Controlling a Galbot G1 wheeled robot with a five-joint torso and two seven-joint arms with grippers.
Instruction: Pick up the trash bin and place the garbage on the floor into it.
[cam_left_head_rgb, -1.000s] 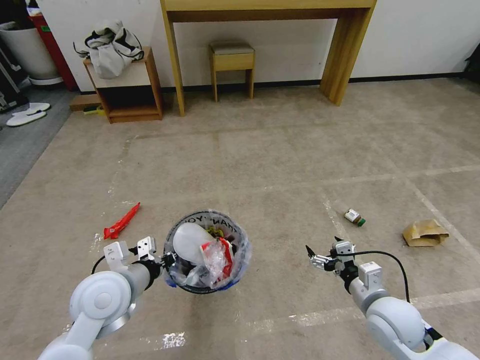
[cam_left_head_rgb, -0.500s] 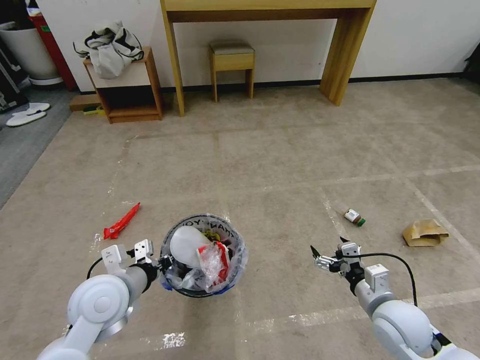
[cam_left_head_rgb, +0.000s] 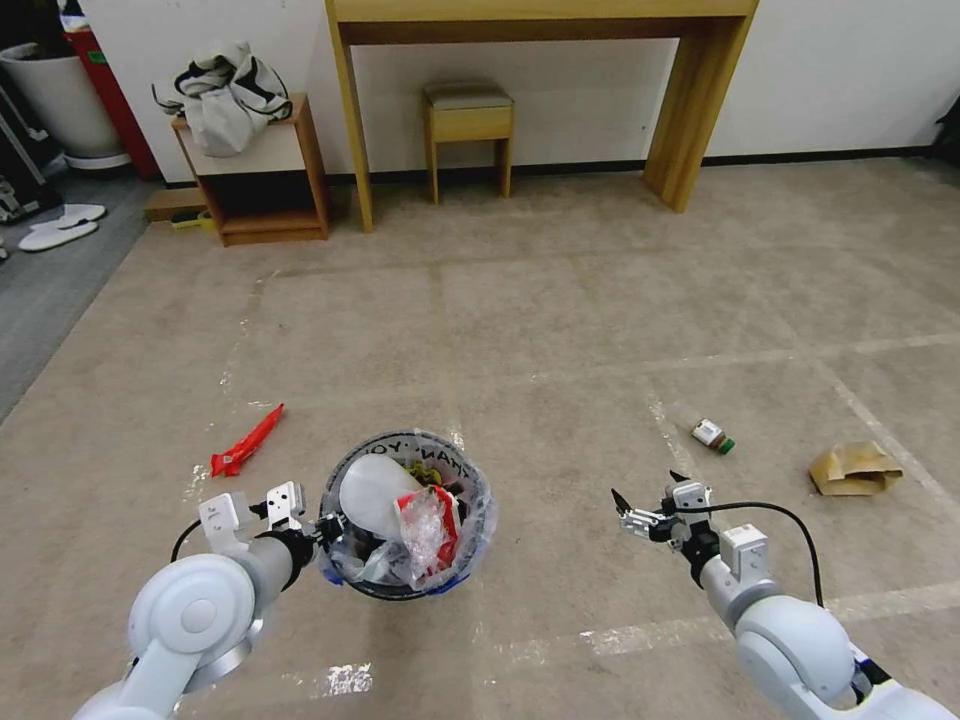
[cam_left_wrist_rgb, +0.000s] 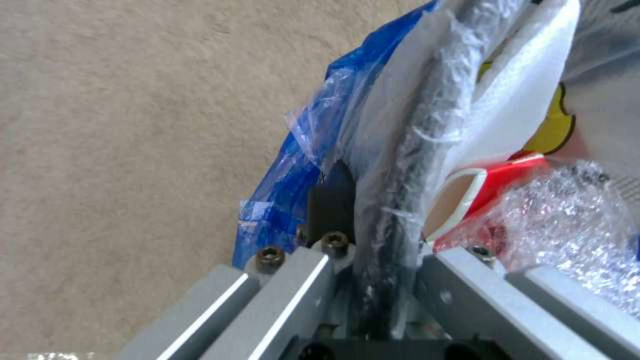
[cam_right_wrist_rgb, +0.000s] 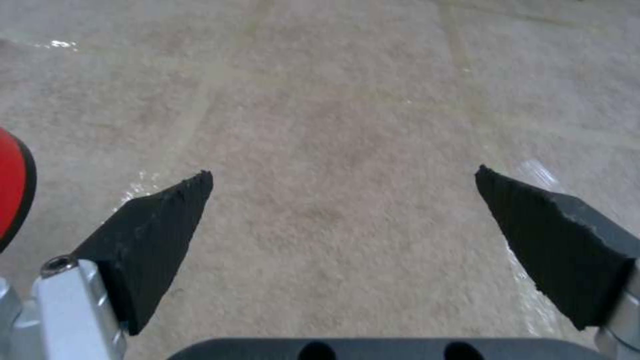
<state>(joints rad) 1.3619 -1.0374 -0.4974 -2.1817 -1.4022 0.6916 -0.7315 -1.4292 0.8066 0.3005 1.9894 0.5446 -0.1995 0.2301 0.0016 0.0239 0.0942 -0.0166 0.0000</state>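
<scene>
Bin (cam_left_head_rgb: 405, 530) shifted left; three litter pieces.

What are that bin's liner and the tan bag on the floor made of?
The trash bin, held at its rim by the left hand, is lined with what looks like thin clear plastic film: glossy, crinkled, blue-edged. The brown paper bag looks like matte kraft paper, creased and crumpled.

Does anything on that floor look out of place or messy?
Yes: litter lies loose on the floor: a red wrapper, a small bottle on its side, and a crumpled paper bag. The bin, held by the left end effector, looks heaped full.
</scene>
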